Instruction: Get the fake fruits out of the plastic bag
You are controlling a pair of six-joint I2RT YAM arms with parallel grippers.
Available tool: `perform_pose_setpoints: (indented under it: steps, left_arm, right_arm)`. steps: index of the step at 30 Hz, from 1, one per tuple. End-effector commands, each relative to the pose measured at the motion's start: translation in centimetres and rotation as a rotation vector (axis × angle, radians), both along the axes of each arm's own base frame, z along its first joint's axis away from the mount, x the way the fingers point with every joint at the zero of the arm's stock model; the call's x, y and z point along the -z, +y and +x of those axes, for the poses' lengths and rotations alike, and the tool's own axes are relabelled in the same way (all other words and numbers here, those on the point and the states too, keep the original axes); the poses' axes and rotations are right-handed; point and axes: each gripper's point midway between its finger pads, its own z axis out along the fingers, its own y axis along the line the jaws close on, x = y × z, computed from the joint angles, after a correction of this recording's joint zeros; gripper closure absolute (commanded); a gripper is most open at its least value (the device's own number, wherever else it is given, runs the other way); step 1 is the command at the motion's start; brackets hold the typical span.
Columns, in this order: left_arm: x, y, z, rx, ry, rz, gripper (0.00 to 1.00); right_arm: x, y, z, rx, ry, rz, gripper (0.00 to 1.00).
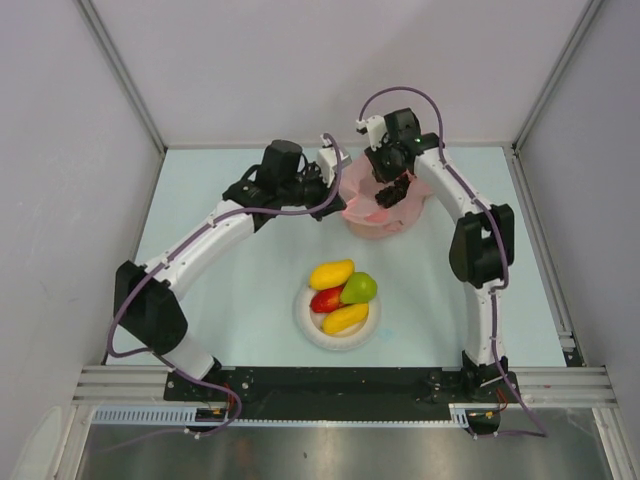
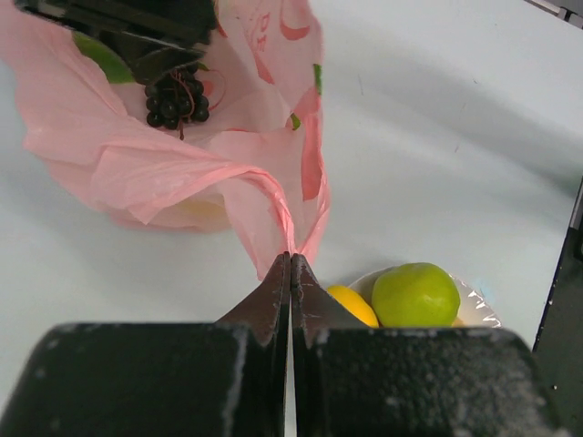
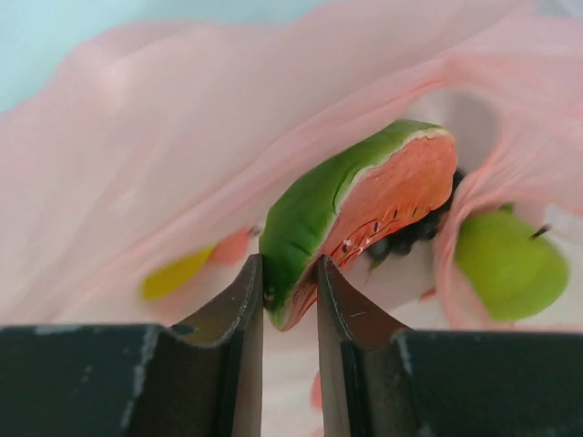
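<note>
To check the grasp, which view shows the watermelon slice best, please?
The right wrist view: the watermelon slice is central, its tip held in the right gripper. In the top view the gripper and plastic bag hide it; the left wrist view shows no sure part.

A white round bowl with a crinkled rim point(image 1: 338, 344) sits on the pale blue tabletop point(image 1: 220, 300), near the middle of its near half. The left wrist view catches a sliver of that rim point(image 2: 478, 305) at lower right. Plain pale grey wall panels point(image 1: 330, 60) enclose the table at the back and sides, edged by slanting silver metal posts point(image 1: 120, 70). Along the near edge runs a ribbed aluminium rail point(image 1: 120, 382), with a flat black plate point(image 1: 340, 402) just beside it.
</note>
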Motion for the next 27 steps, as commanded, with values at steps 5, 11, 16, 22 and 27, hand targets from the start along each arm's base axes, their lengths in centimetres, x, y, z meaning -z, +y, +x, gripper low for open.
perform_pose_setpoints:
  steps: [5, 11, 16, 22, 27]
  left_arm:
    - [-2.2, -1.7, 1.0, 0.013, -0.035, -0.060, 0.99]
    - [-0.9, -1.4, 1.1, 0.010, -0.025, -0.027, 1.00]
    - [0.1, -1.2, 1.3, -0.018, 0.009, -0.019, 1.00]
    - [0.5, -0.6, 1.6, -0.041, 0.014, 0.020, 1.00]
    - [1.3, 2.1, 3.8, -0.149, 0.024, 0.095, 1.00]
  right_arm:
    - [-3.6, -0.5, -7.7, -0.100, 0.025, 0.081, 1.00]
    - [-4.8, -0.6, -9.9, -0.125, -0.014, 0.120, 1.00]
    - [-7.6, -0.6, -10.3, -0.156, -0.090, 0.130, 1.00]
    - [-11.6, -0.9, -9.9, -0.165, -0.217, 0.142, 1.00]
    - [-15.4, -0.1, -12.3, -0.267, -0.297, 0.212, 1.00]
